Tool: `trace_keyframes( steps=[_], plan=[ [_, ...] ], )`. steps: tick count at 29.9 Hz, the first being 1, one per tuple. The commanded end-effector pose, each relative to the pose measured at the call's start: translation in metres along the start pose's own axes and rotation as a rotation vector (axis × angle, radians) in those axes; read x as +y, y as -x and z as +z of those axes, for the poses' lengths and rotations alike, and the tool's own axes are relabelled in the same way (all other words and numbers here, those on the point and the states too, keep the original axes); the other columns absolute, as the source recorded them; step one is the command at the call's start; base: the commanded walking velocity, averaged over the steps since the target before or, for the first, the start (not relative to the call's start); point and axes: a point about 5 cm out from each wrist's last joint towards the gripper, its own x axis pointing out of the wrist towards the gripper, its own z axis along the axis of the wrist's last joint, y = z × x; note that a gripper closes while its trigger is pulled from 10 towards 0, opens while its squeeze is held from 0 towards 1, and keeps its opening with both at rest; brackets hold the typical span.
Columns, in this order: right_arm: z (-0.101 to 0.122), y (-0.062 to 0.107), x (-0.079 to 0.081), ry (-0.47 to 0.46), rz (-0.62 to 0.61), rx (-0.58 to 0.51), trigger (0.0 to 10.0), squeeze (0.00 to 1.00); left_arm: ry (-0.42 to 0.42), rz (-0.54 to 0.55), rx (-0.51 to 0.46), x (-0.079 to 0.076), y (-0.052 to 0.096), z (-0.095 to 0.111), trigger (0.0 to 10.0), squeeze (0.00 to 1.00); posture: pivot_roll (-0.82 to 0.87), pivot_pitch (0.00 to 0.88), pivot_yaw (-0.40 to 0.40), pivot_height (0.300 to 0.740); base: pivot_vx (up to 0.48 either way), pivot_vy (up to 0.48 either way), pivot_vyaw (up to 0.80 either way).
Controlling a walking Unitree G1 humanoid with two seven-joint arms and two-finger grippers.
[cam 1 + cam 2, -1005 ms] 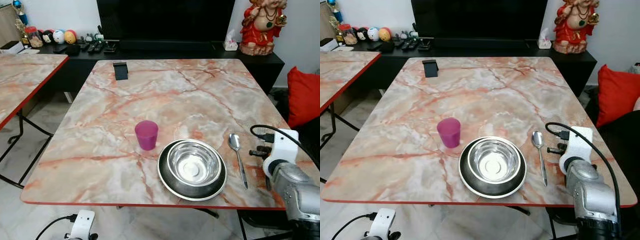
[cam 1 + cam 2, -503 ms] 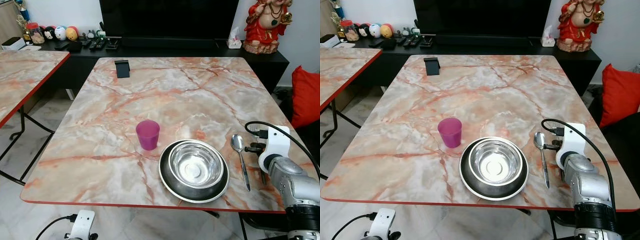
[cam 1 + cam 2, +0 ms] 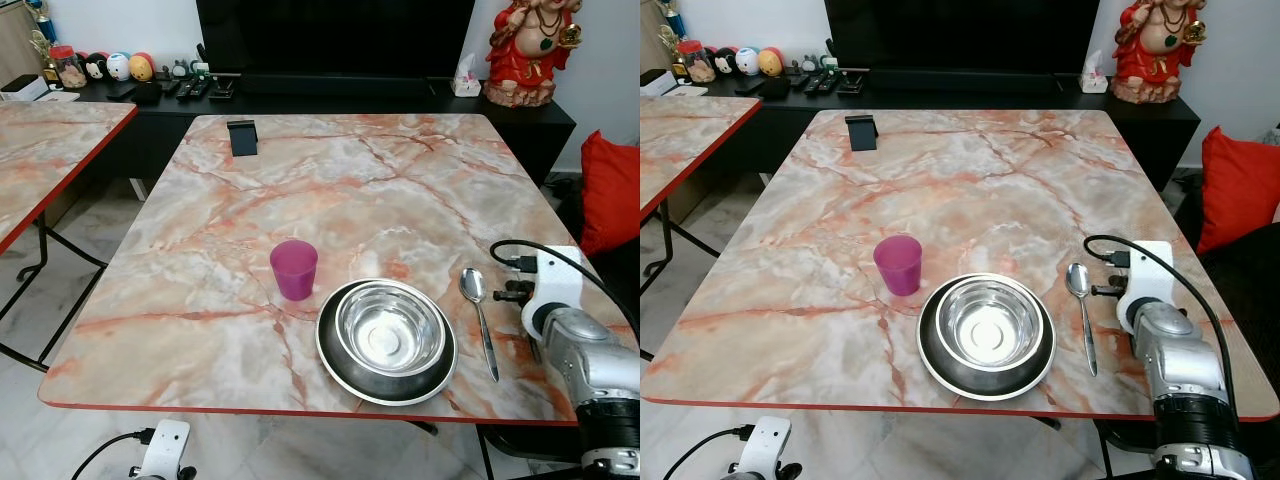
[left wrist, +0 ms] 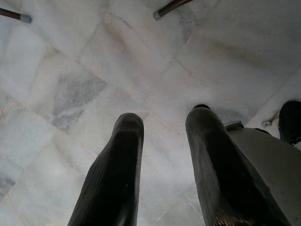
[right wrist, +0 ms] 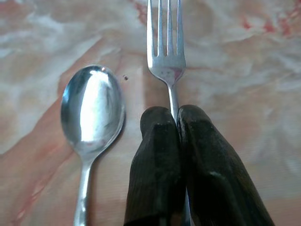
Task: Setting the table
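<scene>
Plainly, no writing is readable. Near the right edge of the marble-patterned table (image 3: 330, 190), the right gripper (image 5: 175, 117) pinches a steel fork (image 5: 166, 52) by its thin handle, beside a shiny spoon (image 5: 91, 113). A steel bowl (image 3: 390, 328) sits in a dark plate (image 3: 340, 365) near the front edge, a translucent pink cup (image 3: 294, 269) beside it. The left gripper (image 4: 162, 127) hangs spread over pale floor tiles (image 4: 70, 70).

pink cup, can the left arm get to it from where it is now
Probably not as things stand: the left gripper hangs open over the floor, below the table edge, while the pink cup stands on top. It would need raising first.
</scene>
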Motion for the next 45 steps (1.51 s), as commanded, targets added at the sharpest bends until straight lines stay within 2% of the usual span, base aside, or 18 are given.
trace_keyframes(
  steps=[1, 26, 45],
  plan=[
    [0.006, -0.001, 0.003, 0.001, 0.013, -0.014, 10.0, 0.00, 0.005, -0.001, 0.016, 0.001, 0.000, -0.002, 10.0, 0.00, -0.05, 0.000, 0.010, 0.740, 0.000, 0.000, 0.00],
    [-0.002, -0.003, 0.008, 0.003, -0.010, 0.012, 10.0, 0.00, 0.004, -0.006, 0.020, 0.002, 0.000, -0.002, 10.0, 0.00, -0.05, 0.000, 0.012, 0.740, 0.000, 0.000, 0.00],
    [-0.014, 0.007, 0.003, 0.041, -0.005, 0.044, 10.0, 0.00, 0.001, -0.009, 0.021, 0.002, 0.000, -0.002, 10.0, 0.00, -0.06, 0.000, 0.016, 0.740, 0.000, 0.000, 0.00]
  ],
)
